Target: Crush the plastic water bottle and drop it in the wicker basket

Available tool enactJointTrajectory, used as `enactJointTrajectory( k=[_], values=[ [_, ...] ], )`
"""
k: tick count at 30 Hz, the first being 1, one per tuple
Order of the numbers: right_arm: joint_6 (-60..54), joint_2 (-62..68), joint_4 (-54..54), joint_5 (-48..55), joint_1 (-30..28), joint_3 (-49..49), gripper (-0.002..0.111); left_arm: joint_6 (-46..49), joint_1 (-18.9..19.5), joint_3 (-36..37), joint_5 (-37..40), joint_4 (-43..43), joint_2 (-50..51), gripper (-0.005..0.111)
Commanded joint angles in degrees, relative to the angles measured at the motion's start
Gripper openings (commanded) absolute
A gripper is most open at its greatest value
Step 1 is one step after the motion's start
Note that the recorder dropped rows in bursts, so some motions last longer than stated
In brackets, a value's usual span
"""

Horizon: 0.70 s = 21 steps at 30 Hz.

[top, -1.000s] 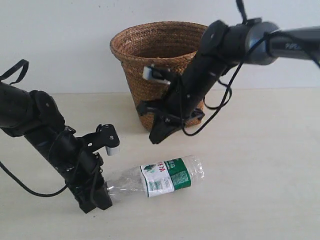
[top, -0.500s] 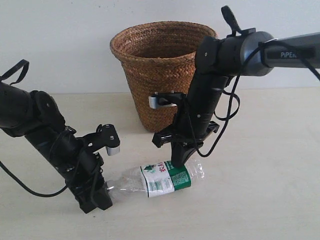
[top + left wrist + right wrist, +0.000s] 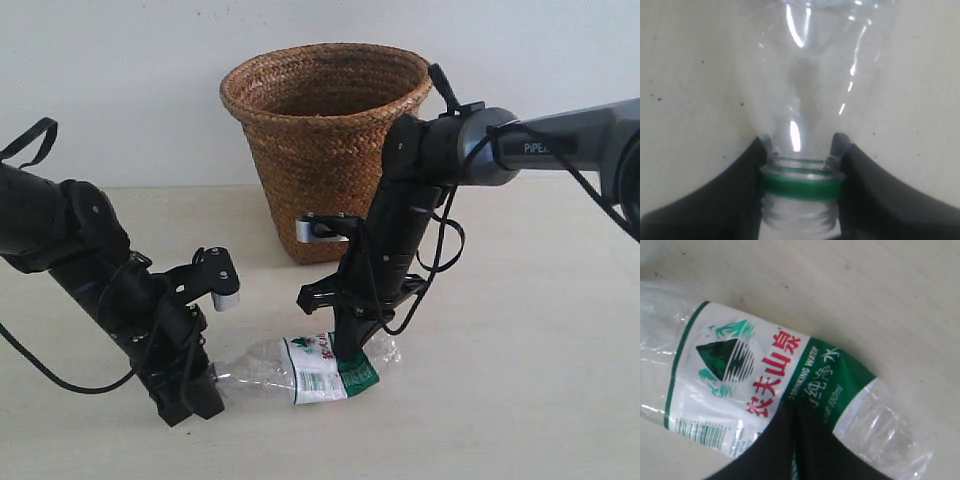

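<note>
The plastic water bottle lies on its side on the table, clear with a green-and-white label. My left gripper is shut on its threaded neck, just at the green ring; no cap shows. My right gripper is shut, its two fingers together. It presses tip-down on the label's green end, where the bottle looks dented. The wicker basket stands upright behind the bottle, against the wall.
Bare pale tabletop spreads to the right and front of the bottle. A white wall rises right behind the basket. Loose black cables hang from both arms.
My right arm has swung down from in front of the basket onto the bottle's label. The bottle has buckled and tilted under it. The left gripper has held still.
</note>
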Motion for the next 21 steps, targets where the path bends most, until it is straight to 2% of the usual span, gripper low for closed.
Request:
enactJointTrajectory(
  k=[1, 5, 8, 12, 13, 17, 21],
  values=[
    [-0.4, 1.0, -6.7, 2.8, 0.1, 2.2, 0.0, -0.6, -0.1, 0.0, -1.3, -1.1, -0.4, 0.004],
    [-2.8, -10.6, -3.2, 2.9, 0.1, 2.2, 0.0, -1.6, -0.1, 0.0, -1.3, -1.1, -0.7, 0.004],
    [-3.1, -20.6, -4.6, 2.9, 0.0, 2.2, 0.0, -1.6, -0.1, 0.0, -1.7, -1.1, -1.6, 0.004],
    [-3.1, -27.6, -8.6, 2.9, 0.0, 2.2, 0.0, -1.7, -0.1, 0.0, -1.9, -1.1, -2.8, 0.004],
    [-2.1, -31.0, -11.9, 2.2, -0.6, 3.8, 0.0, -1.9, -0.1, 0.0, -1.9, -1.1, -4.0, 0.004],
    [-1.3, -39.8, -13.3, -2.5, -6.0, 14.0, 0.0, -2.0, -0.1, 0.1, -2.0, -1.1, -8.2, 0.004],
    [-1.1, -47.0, -13.0, -9.4, -13.0, 25.3, 0.0, -1.6, -0.1, 2.7, -6.4, -1.2, -13.9, 0.004]
  ],
)
